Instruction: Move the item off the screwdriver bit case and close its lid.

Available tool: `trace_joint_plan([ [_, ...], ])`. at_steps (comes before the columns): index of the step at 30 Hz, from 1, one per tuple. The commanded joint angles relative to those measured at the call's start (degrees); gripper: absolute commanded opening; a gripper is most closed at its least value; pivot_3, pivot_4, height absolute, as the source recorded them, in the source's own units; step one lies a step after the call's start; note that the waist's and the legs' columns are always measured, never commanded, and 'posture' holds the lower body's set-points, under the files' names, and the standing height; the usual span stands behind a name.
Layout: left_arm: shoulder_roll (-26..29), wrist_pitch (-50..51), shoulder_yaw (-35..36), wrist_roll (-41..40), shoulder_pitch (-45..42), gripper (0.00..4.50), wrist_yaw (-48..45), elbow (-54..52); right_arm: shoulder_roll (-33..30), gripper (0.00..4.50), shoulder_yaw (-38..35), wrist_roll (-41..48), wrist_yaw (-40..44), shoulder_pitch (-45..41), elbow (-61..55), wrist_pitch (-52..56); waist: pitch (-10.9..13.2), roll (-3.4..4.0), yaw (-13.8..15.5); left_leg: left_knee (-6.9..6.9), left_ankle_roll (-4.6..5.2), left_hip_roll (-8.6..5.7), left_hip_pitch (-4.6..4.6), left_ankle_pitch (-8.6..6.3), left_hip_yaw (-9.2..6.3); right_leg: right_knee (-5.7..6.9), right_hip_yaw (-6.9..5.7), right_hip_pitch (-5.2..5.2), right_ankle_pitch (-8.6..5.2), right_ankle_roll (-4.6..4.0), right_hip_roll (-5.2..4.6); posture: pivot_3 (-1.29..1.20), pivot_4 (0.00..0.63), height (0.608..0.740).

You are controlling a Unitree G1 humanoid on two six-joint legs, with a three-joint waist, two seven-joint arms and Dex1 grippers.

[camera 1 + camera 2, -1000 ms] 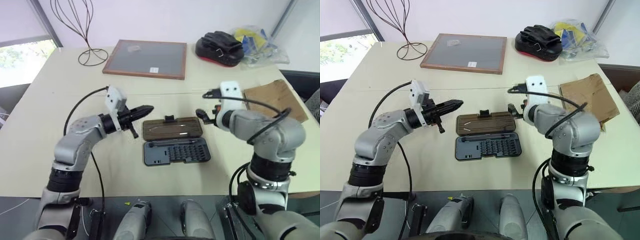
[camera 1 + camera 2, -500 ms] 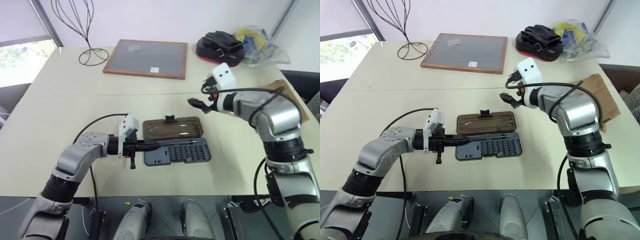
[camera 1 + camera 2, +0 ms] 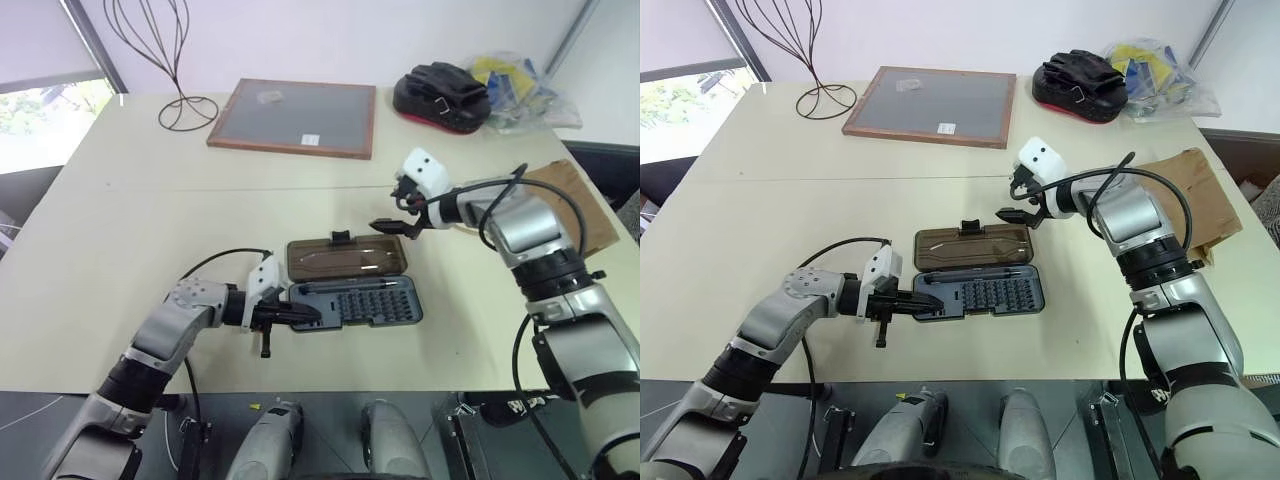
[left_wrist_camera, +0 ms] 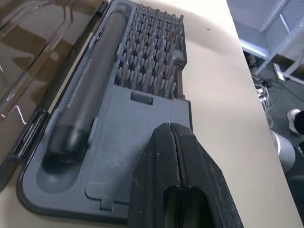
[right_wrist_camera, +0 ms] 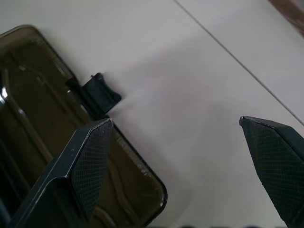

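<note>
The screwdriver bit case (image 3: 355, 303) lies open at the table's middle, its grey tray holding rows of bits and a dark driver handle (image 4: 83, 102). Its lid (image 3: 345, 256), smoky brown, lies flat on the far side of the tray, with the black latch tab (image 5: 97, 95) at its far edge. My left gripper (image 3: 305, 312) is shut, its tips low over the tray's left end (image 4: 169, 130). My right gripper (image 5: 175, 121) is open above the lid's far right corner. The item, a brown paper bag (image 3: 1195, 190), lies on the table at the right edge, apart from the case.
A wood-framed grey board (image 3: 293, 117) lies at the back middle, with a wire stand (image 3: 183, 90) to its left. A black pouch (image 3: 440, 95) and a clear plastic bag (image 3: 515, 85) sit at the back right. Bare tabletop surrounds the case.
My left gripper has come down from beside the lid to the tray's left end. My right gripper has rolled over and moved forward and left to the lid's far right corner.
</note>
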Motion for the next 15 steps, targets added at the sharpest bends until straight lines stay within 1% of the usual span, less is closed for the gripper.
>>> trace_joint_plan([
  [1, 0.12, -0.09, -0.40, 1.55, 0.56, 0.00, 0.39, 0.70, 0.25, 4.46, 0.24, -2.14, 5.32, -4.12, 5.60, -3.74, 0.00, 0.00, 0.01, 0.00, 0.00, 0.00, 0.00, 0.00, 0.00, 0.00, 0.00, 0.00, 0.00, 0.00, 0.00, 0.00, 0.150, 0.734],
  [7, 0.28, -0.38, 0.06, 1.74, 1.63, 0.00, 0.83, -0.02, 3.34, 4.46, 0.88, -4.92, 9.62, -6.45, 14.31, -7.74, -0.01, 0.01, -0.10, -0.01, -0.01, 0.00, 0.01, 0.00, -0.01, 0.01, 0.00, 0.00, 0.00, 0.00, 0.00, 0.00, 0.150, 0.734],
  [12, 0.63, -1.41, 0.50, 2.08, 2.87, 0.00, 1.27, 0.44, 6.78, 4.46, 0.36, -7.13, 10.08, -7.28, 20.61, -11.43, -0.02, 0.02, -0.12, 0.00, -0.02, 0.00, 0.02, 0.01, -0.02, 0.02, 0.00, 0.00, 0.01, -0.01, 0.00, 0.00, 0.150, 0.734],
  [15, 0.83, -2.20, 0.80, 2.28, 3.50, 0.00, 1.24, 0.87, 8.15, 4.46, 0.39, -8.25, 10.36, -7.02, 22.12, -12.81, -0.02, 0.03, -0.14, 0.00, -0.05, 0.00, 0.02, 0.02, -0.02, 0.03, 0.00, -0.01, 0.01, -0.02, 0.01, 0.00, 0.150, 0.734],
])
